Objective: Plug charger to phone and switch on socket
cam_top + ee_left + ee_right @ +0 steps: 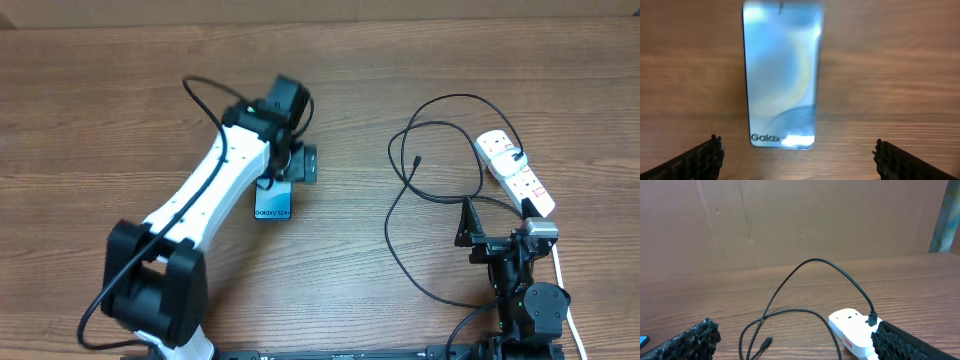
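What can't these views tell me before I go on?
- Phone port: overhead, left gripper covers its far end; left wrist view is blurred.
- Socket switches: too small overhead; right wrist view cuts them off at the bottom edge.
- Charger tip shape: too small everywhere.

The left arm (215, 185) reaches from its base at the near-left edge diagonally out over the counter (90, 80). Its white forearm link is extended and the wrist is bent, so the left jaws point straight down. They stand wide apart and empty, with the black ribbed fingertips (697, 159) showing only at the lower corners of the wrist view (slightly blurred). The right arm (520, 275) sits folded low over its base at the near right, wrist aimed roughly level across the counter. The right jaws are likewise spread wide and grip nothing.
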